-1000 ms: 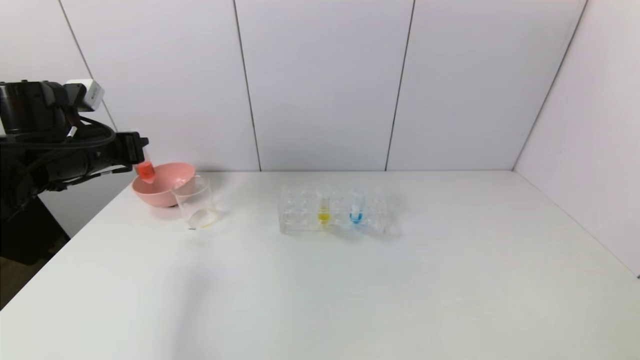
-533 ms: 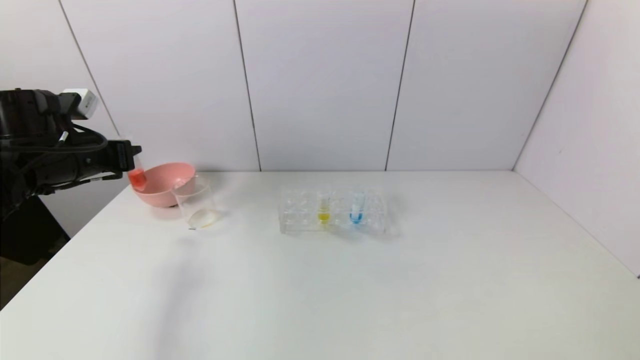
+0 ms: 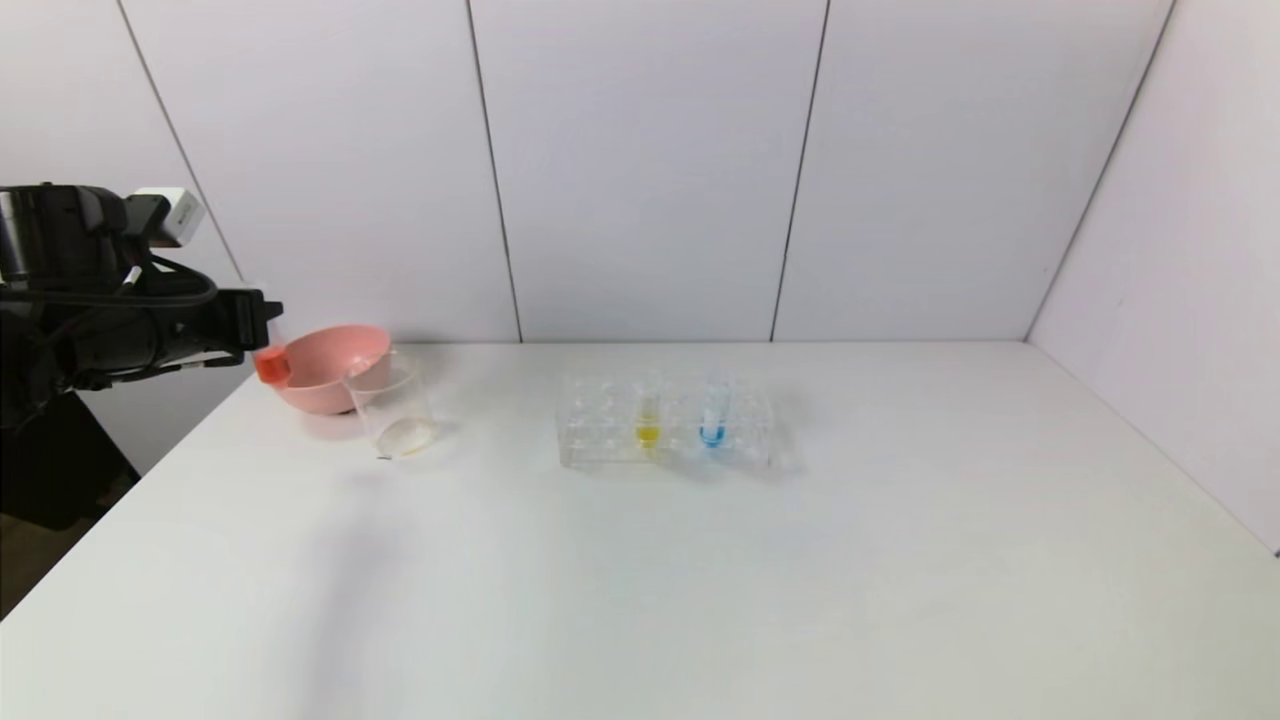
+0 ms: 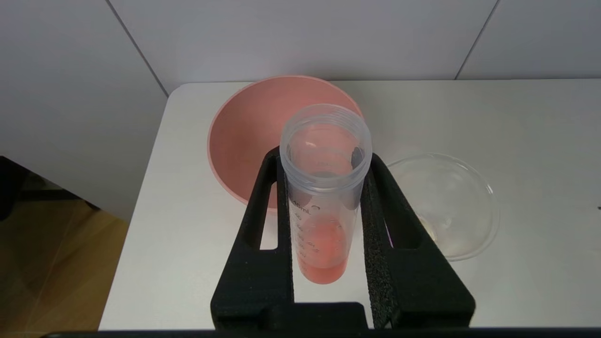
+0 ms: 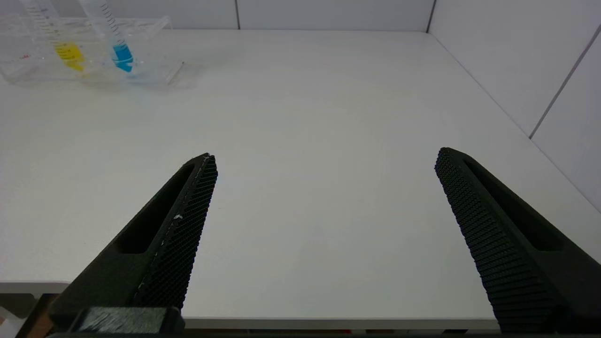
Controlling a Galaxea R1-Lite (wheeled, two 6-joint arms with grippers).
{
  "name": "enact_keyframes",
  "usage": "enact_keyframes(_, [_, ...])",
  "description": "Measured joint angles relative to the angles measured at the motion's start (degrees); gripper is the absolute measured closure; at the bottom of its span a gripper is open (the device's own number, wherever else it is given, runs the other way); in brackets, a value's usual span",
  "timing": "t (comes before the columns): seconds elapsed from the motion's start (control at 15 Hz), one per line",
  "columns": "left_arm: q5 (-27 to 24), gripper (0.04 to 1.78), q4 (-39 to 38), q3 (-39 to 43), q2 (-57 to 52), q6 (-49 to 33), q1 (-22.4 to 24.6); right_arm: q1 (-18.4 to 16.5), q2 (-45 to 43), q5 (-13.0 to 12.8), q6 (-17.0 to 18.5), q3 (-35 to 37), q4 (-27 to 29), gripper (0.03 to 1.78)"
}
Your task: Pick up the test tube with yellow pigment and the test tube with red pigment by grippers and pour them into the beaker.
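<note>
Red tube (image 4: 324, 202) lower, claw-held (image 4: 324, 162).

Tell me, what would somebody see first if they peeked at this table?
First, the left gripper at the table's far left corner, shut on the test tube with red pigment, beside the pink bowl and beaker. Next, the yellow and blue tubes standing in the clear rack mid-table.

Red tube (image 4: 324, 206) is held nearly upright beside the pink bowl; yellow tube (image 3: 648, 418) is standing upright in its rack; clear beaker (image 3: 392, 407) is standing upright.
</note>
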Motion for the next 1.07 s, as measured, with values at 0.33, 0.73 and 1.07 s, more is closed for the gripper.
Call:
enact_keyframes(0.33, [-6.12, 1.38, -0.35, 0.69, -0.63, 0.61, 1.4, 0.0, 0.0, 0.0, 0.0, 0.0, 0.0, 0.11])
enact_keyframes(0.73, [-19.08, 1.38, 2.77, 0.78, -1.02, 9.7, 7.11, 0.0, 0.0, 0.0, 0.0, 0.0, 0.0, 0.11])
enact_keyframes(1.07, [-23.56, 1.38, 9.41, 0.11, -1.35, 17.9, 9.09, 0.0, 0.0, 0.02, 0.0, 0.0, 0.0, 0.11])
